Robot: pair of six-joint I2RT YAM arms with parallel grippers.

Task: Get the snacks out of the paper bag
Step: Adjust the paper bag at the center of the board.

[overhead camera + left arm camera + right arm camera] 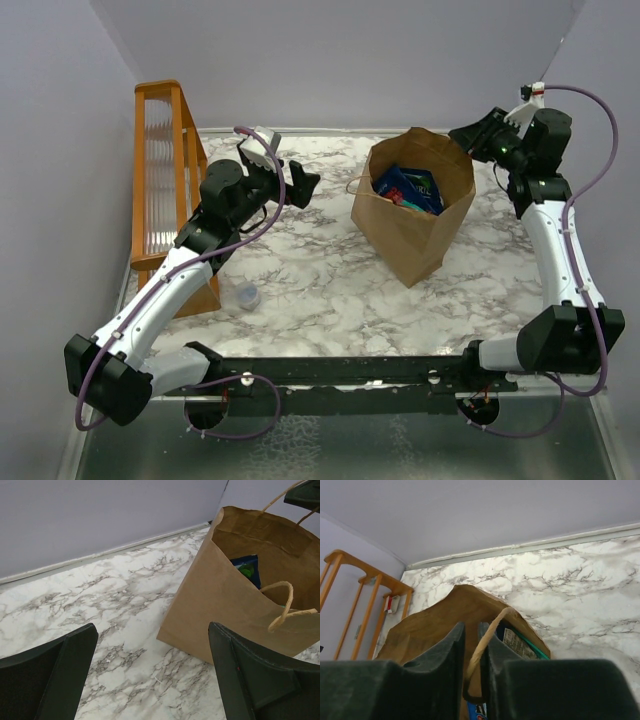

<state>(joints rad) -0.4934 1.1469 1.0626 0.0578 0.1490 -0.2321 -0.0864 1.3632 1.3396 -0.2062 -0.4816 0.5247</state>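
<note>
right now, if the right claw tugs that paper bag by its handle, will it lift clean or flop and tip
Probably flops: the paper bag is thin creased paper, and its twisted handle sits between the right claw's fingers. It stands upright and tall, so a sideways tug may tip it. The snacks look light.
</note>
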